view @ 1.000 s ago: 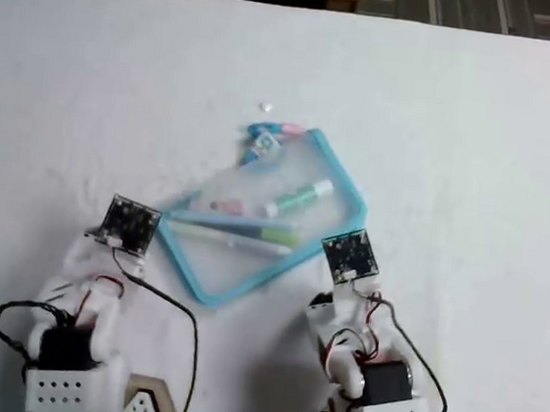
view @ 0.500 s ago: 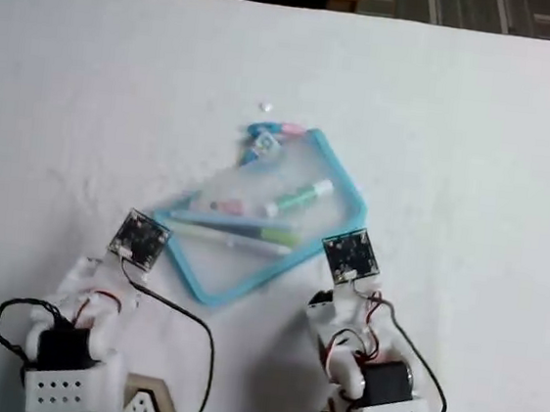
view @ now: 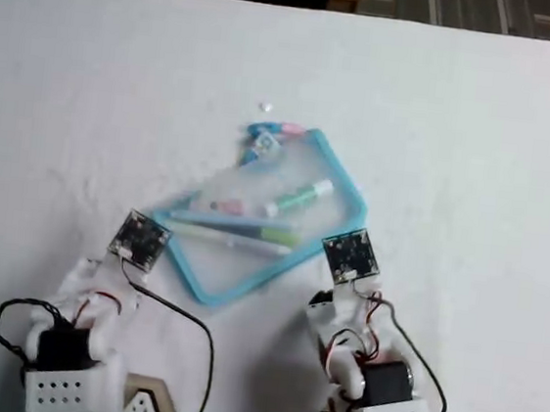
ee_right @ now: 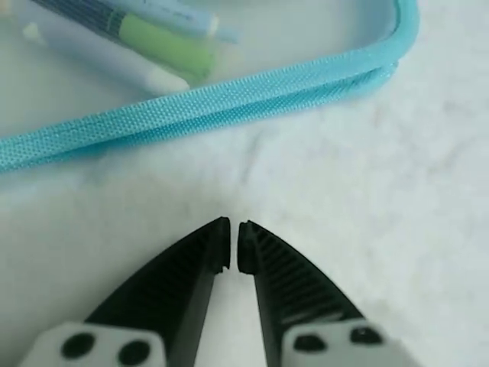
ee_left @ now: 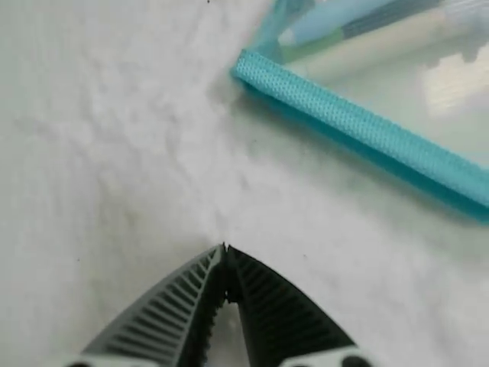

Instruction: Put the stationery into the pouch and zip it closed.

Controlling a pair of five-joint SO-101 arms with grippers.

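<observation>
The pouch (view: 342, 174) lies flat near the middle of the white surface (view: 480, 129). It is clear-faced with a teal rim and turned so its corners point roughly to 12, 3, 6 and 9 o'clock in the high view. Through the clear face show a green-and-white marker (view: 297, 198), a light-blue pen (view: 233, 229) and a white pen (view: 241, 245) just beside it, the last two lying side by side across the pouch. A small cluster of blue and pink bits (view: 262, 144) sits at the 12 o'clock corner.

The left gripper (ee_left: 225, 254) hangs low over bare cloth at the pouch's 8 o'clock side, near its teal rim (ee_left: 359, 126) but apart from it. Its fingers are pressed together at the tips, holding nothing. The right gripper (ee_right: 233, 235) is at the pouch's 4 o'clock side, just off the rim (ee_right: 229, 95). Its fingers are drawn together too — only a thin slit between the tips, nothing in it.
</observation>
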